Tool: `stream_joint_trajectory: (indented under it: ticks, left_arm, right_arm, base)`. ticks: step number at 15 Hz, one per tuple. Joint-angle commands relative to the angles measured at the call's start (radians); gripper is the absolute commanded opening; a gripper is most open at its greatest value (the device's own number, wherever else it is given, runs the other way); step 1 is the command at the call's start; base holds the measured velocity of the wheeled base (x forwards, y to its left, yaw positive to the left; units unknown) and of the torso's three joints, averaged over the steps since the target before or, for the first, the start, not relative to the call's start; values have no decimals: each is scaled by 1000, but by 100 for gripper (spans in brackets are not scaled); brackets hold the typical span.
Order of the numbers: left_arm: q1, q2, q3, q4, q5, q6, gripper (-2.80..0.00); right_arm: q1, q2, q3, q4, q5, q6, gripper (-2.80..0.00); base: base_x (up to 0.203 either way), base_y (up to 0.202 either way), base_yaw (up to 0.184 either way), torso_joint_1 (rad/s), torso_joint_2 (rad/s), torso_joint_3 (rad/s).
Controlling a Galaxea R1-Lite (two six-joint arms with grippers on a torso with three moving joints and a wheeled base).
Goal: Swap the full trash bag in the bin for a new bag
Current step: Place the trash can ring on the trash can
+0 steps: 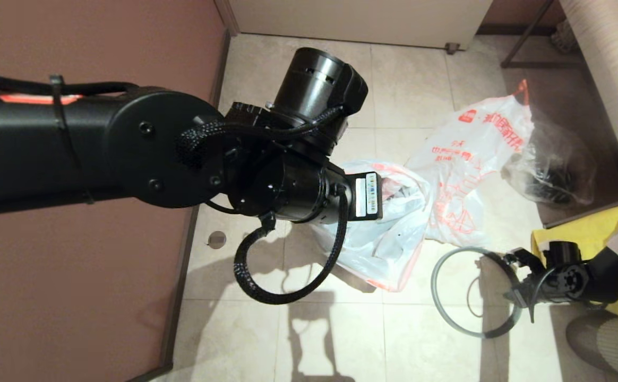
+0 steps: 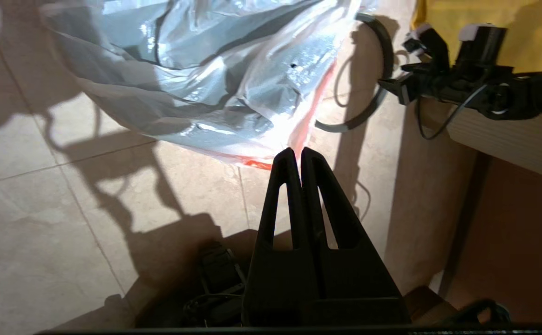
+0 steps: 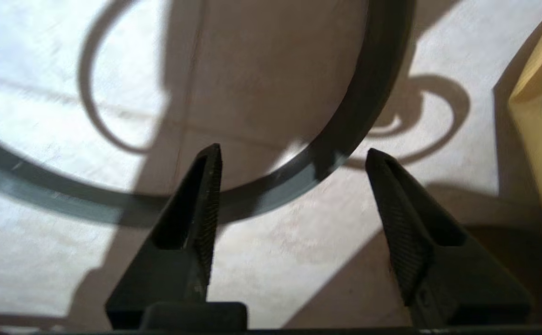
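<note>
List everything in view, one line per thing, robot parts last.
New bag: one, white with red edge, open over the bin, centre.
Full trash bag: one, white with red print, on the floor tiles, behind the new one.
Clear bag: one, dark contents, beside the full bag.
Grey ring: one, flat on the floor.
Yellow bag: one, far right.
Left tool: shut, near the new bag's edge.
Right tool: open, over the ring.
</note>
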Motion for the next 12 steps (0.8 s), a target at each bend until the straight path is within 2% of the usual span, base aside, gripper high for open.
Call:
stream_joint_trajectory:
  ticks: [1,4,5,8,10,12]
  left_arm:
    - [4,31,-13,3,22,-3,-280]
    - [16,56,-28,2,37,-4,-280]
    - [15,55,-37,4,35,-8,-280]
    - [38,60,-54,3,52,-8,-280]
    - [38,59,-55,4,52,-11,-280]
    - [38,53,-55,4,53,-10,-280]
  right_arm:
    - [-23,77,-71,-2,19,-17,0]
    - [-50,143,-191,15,39,-48,0]
    - [-54,157,-239,39,47,-51,-280]
    - [-66,203,-404,220,53,-56,-280]
    - [-68,221,-466,348,49,-57,-280]
    - [-68,242,-497,375,49,-57,-280]
  base:
    - [0,0,0,0,0,0]
    - [0,0,0,0,0,0]
    - [0,0,0,0,0,0]
    - [0,0,0,0,0,0]
    - [0,0,0,0,0,0]
    - [0,0,0,0,0,0]
